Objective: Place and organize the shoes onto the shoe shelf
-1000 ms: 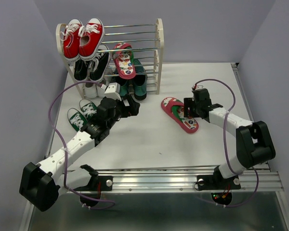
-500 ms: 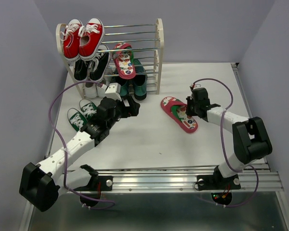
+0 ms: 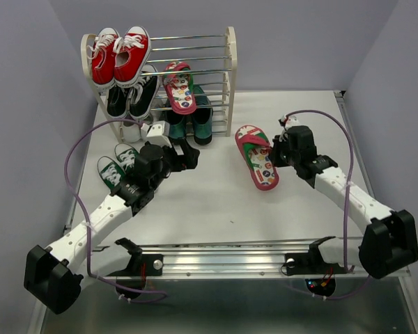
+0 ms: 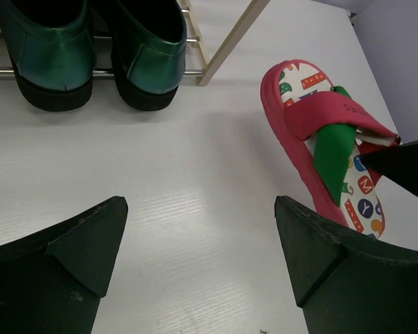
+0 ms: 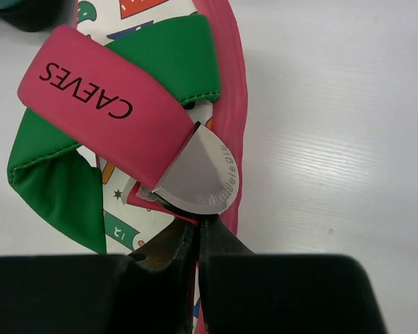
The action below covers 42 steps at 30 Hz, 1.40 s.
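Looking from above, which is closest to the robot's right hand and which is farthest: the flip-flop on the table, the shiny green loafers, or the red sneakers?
1. The flip-flop on the table: mid-table, pinched in the right hand.
2. The green loafers: at the foot of the shelf, farther back.
3. The red sneakers: on the top tier, at the far back corner.

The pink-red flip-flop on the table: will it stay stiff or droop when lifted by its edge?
The pink-red flip-flop with printed footbed has a thick sole, so it should stay stiff, even as the fingers of the right gripper pinch it only at one side. Its flat sole should not roll.
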Available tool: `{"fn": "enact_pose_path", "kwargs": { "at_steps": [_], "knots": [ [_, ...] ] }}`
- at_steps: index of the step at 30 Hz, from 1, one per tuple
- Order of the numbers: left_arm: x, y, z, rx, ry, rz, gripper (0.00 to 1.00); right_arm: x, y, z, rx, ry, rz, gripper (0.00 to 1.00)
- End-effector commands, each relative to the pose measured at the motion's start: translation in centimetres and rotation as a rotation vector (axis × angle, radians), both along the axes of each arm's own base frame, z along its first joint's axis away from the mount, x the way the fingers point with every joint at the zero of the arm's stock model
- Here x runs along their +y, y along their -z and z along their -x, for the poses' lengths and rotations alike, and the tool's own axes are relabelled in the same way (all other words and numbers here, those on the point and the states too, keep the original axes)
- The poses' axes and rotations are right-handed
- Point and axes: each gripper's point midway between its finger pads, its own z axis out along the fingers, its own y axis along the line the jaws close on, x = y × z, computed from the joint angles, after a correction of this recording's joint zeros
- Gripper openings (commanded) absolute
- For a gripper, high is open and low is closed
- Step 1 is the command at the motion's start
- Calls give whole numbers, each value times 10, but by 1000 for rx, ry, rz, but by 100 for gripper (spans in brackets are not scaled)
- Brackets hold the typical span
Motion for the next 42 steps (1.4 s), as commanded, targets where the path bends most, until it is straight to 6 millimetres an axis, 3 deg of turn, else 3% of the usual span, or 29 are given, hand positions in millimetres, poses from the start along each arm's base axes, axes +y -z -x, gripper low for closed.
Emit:
{"fn": "enact_pose_path", "kwargs": {
  "at_steps": [1, 2, 5, 6, 8, 9, 12, 13, 16, 17, 19, 20, 23, 24, 28, 33, 42],
  "knots": [
    [5, 3, 4, 10, -24, 14, 99, 44, -58, 18, -102, -147, -118, 1],
    [6, 5, 5, 15, -29, 15, 99, 54, -76, 23, -133, -177, -132, 1],
    [12, 10, 7, 28, -60, 25, 99, 68, -99, 35, -147, -227, -175, 1],
    [17, 11, 7, 35, -91, 30, 99, 78, -115, 36, -166, -246, -219, 1],
    [26, 14, 6, 42, -140, 29, 99, 88, -127, 33, -176, -253, -252, 1],
    [28, 14, 7, 43, -149, 30, 99, 97, -142, 31, -204, -268, -271, 1],
    [33, 14, 9, 45, -175, 36, 99, 108, -152, 14, -224, -230, -282, 1],
    [35, 14, 9, 50, -184, 34, 99, 111, -168, 7, -260, -210, -290, 1],
    [41, 15, 12, 59, -209, 43, 99, 116, -179, -13, -304, -107, -269, 1],
    [43, 18, 14, 69, -218, 36, 99, 119, -193, -18, -340, -73, -268, 1],
    [50, 19, 17, 81, -252, 36, 99, 124, -197, -28, -367, -33, -249, 1],
    [52, 19, 17, 82, -261, 33, 99, 126, -208, -31, -392, -21, -251, 1],
    [60, 14, 18, 86, -297, 33, 99, 132, -208, -45, -402, 29, -223, 1],
    [61, 13, 18, 86, -305, 33, 99, 136, -217, -47, -414, 47, -242, 1],
    [65, 9, 19, 89, -333, 58, 99, 127, -225, -62, -451, 189, -224, 1],
    [69, 4, 22, 66, -347, 75, 99, 137, -226, -72, -466, 242, -209, 1],
    [71, -4, 23, 42, -349, 91, 99, 134, -239, -89, -517, 366, -177, 1]
  ]
}}
